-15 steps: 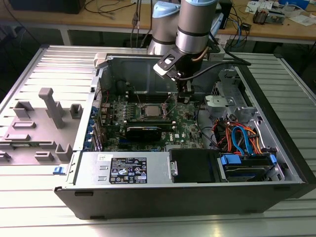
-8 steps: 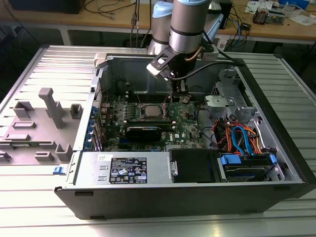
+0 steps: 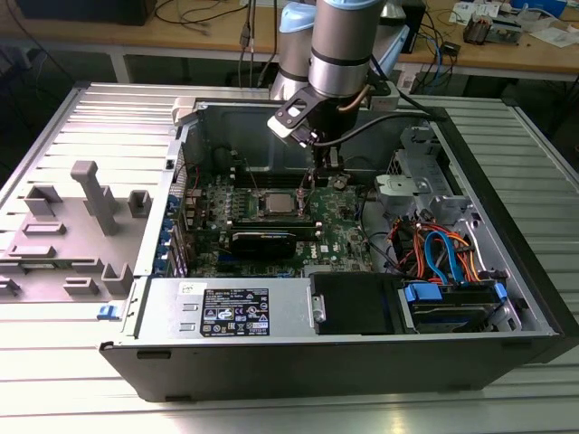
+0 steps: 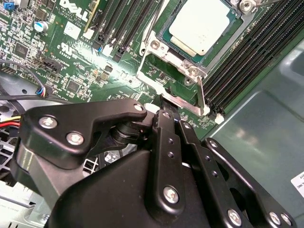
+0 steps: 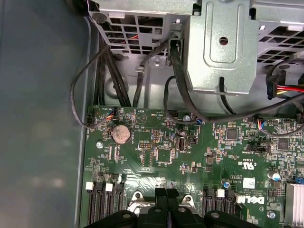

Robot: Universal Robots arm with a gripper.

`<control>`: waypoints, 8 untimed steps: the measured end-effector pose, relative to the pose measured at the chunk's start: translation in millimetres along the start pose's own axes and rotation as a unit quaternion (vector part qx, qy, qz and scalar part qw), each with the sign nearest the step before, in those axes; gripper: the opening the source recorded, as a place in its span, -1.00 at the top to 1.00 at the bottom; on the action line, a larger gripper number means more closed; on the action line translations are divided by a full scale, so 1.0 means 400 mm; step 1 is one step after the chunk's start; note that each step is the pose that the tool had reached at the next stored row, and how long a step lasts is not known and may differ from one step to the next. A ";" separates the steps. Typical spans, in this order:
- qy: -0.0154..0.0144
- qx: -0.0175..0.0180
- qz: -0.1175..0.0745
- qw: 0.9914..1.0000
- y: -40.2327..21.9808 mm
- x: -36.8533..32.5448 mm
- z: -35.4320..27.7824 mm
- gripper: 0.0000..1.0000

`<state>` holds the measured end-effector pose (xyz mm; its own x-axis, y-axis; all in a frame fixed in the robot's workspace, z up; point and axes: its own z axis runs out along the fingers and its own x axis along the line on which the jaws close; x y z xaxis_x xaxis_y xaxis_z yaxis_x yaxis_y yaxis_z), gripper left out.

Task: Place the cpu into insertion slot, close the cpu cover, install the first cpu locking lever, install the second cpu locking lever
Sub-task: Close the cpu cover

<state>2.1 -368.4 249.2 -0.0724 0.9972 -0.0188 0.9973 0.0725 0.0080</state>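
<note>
Silver-grey chip: cpu (image 4: 205, 26), flat and level inside the slot (image 4: 153, 47); at the centre of the exterior view, on the green board (image 4: 71, 61).
Cover: cover (image 4: 187, 59) still raised open, standing up at the side of the slot by the gripper; placing judged done, closing not yet.
Gripper: gripper (image 4: 167, 105), black, low over the board, tips at the slot's rim, just to the exterior view's right of the chip.
Fingers: fingers (image 5: 160, 209) pressed together or very nearly, with a hairline gap at most in the first wrist view; anything nipped between them, impossible to tell.
Lever: thin wire lever (image 4: 153, 23) running along one side of the slot; hooked or free, unclear.
Second rod: silver rod (image 4: 203, 92) along the side next to the memory slots (image 4: 247, 52), its end close to the tips; touching or just apart, not clear.
Step in hand: judged closing the cpu cover, given the seated chip, the raised frame and the tips parked at its edge.
Called for, by judgement: sure contact on the raised cover's edge, then a push over and down onto the chip, without sliding onto the memory slots close by.
Risk, by judgement: raised cover, likely to slip off narrow tips.
Surroundings: open case (image 3: 507, 226); orange and blue cables (image 3: 443, 249) at the exterior view's right; grey fixture (image 3: 86, 203) at its left, well apart from the work.
</note>
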 end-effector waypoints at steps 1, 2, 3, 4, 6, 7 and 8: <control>0.000 0.000 0.000 1.000 0.000 0.000 0.000 0.79; 0.000 0.000 0.000 1.000 -0.001 0.000 0.000 0.79; 0.000 0.000 0.000 1.000 -0.001 0.000 0.000 0.79; 0.000 0.000 0.000 1.000 -0.002 0.000 0.000 0.79; 0.000 0.000 0.000 1.000 -0.004 0.000 0.000 0.79; 0.000 0.000 0.000 1.000 -0.004 0.000 0.000 0.79; 0.000 0.000 0.000 1.000 -0.005 0.000 0.000 0.79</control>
<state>0.2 -368.4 249.1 -0.0725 0.9972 -0.0188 0.9973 0.0727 0.0079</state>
